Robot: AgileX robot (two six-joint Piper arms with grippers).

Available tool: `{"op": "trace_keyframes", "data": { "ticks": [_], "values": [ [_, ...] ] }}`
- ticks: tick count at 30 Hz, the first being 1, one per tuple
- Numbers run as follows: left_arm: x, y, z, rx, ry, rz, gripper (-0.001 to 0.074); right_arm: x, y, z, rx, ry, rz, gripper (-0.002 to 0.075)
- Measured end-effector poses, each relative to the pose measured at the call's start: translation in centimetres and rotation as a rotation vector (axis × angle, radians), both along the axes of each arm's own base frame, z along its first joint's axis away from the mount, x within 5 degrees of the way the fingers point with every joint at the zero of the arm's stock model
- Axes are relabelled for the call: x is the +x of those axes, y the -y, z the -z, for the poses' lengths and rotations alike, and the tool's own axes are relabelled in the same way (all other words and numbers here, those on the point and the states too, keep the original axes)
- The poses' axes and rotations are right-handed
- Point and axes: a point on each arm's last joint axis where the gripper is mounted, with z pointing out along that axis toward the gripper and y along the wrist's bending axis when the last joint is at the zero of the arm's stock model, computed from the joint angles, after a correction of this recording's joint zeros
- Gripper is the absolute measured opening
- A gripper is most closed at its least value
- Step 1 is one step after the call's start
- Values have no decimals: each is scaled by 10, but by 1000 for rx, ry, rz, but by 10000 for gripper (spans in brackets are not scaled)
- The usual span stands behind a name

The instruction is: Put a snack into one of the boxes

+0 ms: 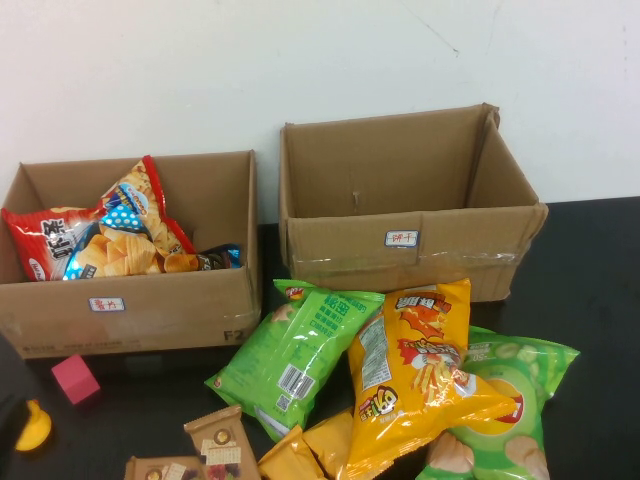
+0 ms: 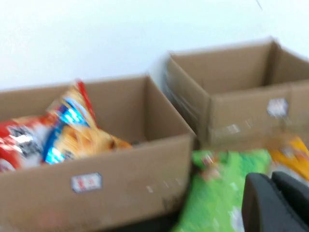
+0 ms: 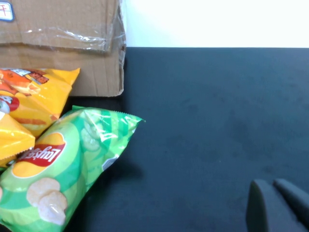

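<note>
Cardboard dominates the far side of the black table (image 1: 600, 300): two open-topped brown corrugated boxes stand against a white wall. The left cardboard box (image 1: 150, 305) bears a small white label on its front and already holds several glossy crinkled packets, among them a red chip bag (image 1: 45, 240) and a blue-and-orange chip bag (image 1: 125, 230) leaning upright. The right cardboard box (image 1: 420, 235), taller and with clear tape along its front, shows only bare inner walls; its floor is hidden behind the front panel.

Snacks lie loose in front of the boxes. A bright green foil bag (image 1: 295, 355) lies slanted just before the gap between the boxes, a yellow-orange chip bag (image 1: 420, 370) overlaps a pale green Lay's bag (image 1: 505, 410), and small yellow packets (image 1: 310, 450) and brown sachets (image 1: 215, 445) are cut off by the lower edge. A pink cube (image 1: 75, 378) and a yellow curved toy (image 1: 35, 428) sit apart near the left box.

Only a dark bit of one arm appears in the high view, at the left edge. The left gripper (image 2: 275, 203) shows only as a dark blurred shape, raised near the green bag and facing the boxes; it is closed. The right gripper (image 3: 275, 205) hangs over bare tabletop, well apart from the Lay's bag; it too is closed.
</note>
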Motion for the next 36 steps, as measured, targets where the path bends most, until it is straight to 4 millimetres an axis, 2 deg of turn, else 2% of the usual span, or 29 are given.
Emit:
{"op": "trace_keyframes", "data": {
  "ticks": [7,14,23,36],
  "values": [
    [-14,-13,36,11,200,-138,-1,0,0,0,0,0,0,-1],
    [-15,-18,61,70,45,-242,-1,0,0,0,0,0,0,-1],
    [-17,-30,76,144,-93,-432,-1,0,0,0,0,0,0,-1],
    [-18,-31,82,132,-121,-450,-1,0,0,0,0,0,0,-1]
  ]
}}
